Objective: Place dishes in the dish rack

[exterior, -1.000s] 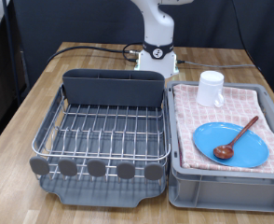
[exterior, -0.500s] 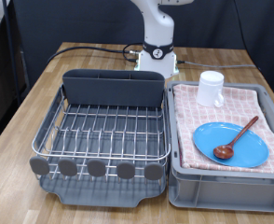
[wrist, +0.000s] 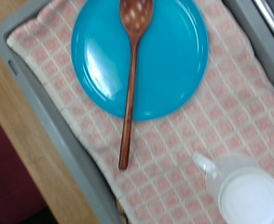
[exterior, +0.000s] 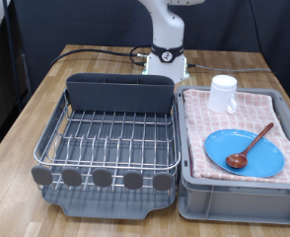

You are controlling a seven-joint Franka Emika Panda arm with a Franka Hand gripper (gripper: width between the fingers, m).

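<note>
The light-blue plate [exterior: 244, 152] lies on the pink checked cloth in the grey bin at the exterior view's right. The reddish-brown wooden spoon [exterior: 250, 145] rests with its bowl on the plate and its handle pointing off it. The white cup [exterior: 223, 94] stands on the cloth behind them. The dish rack [exterior: 109, 139] stands to the bin's left with nothing on its wire grid. The wrist view looks down on the plate [wrist: 170, 65], spoon [wrist: 131, 82] and cup [wrist: 246, 193]. The gripper's fingers show in neither view; only the arm's base [exterior: 168, 39] shows.
The grey bin [exterior: 239, 194] lined with pink checked cloth [exterior: 206, 130] stands against the rack's right side. Black cables [exterior: 96, 51] run over the wooden table behind the rack. The table edge runs along the exterior view's left.
</note>
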